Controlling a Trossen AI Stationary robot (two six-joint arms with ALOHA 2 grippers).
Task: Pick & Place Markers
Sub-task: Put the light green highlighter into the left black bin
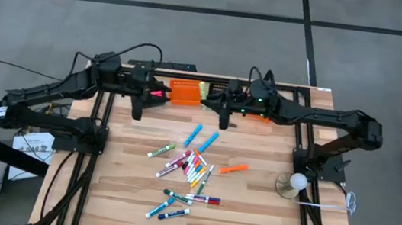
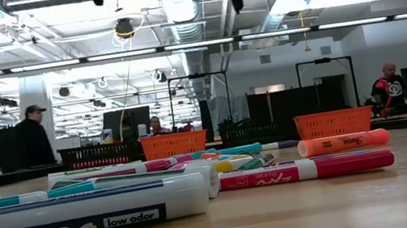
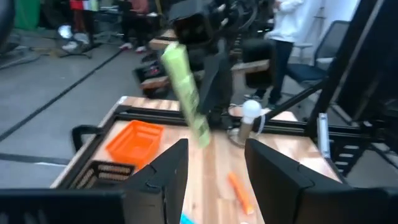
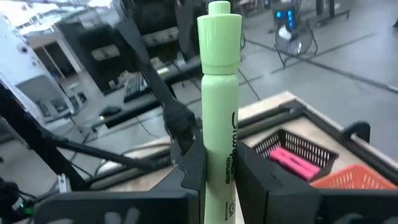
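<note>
- Markers [image 1: 190,166] lie scattered over the middle of the wooden table [image 1: 265,213], most in a loose heap, with a smaller cluster nearer the front edge.
- Two blue markers [image 1: 202,138] lie side by side just behind the heap, toward the back edge.
- An orange marker [image 1: 232,168] lies alone to the right of the heap; in the low view it shows as the orange stick [image 2: 343,142] above a pink one [image 2: 306,169].
- A white marker [image 2: 81,218] with a dark label lies closest to the low camera.
- The right gripper [image 4: 219,163] hangs over the back edge of the table and is clamped on a light green marker [image 4: 221,93], which stands upright between its fingers with the cap up.
- The left gripper [image 3: 214,171] also hangs above the back edge, facing the right one; its fingers stand apart with nothing between them.
- In the left wrist view the green marker [image 3: 185,93] shows tilted in the other arm's grip, well beyond the left fingers.
- An orange mesh basket [image 1: 184,92] sits at the back edge between the two grippers.
- A black mesh basket [image 4: 297,152] beside it holds a pink marker [image 4: 292,162].
- People [image 2: 31,137] stand in the room beyond the table.
</note>
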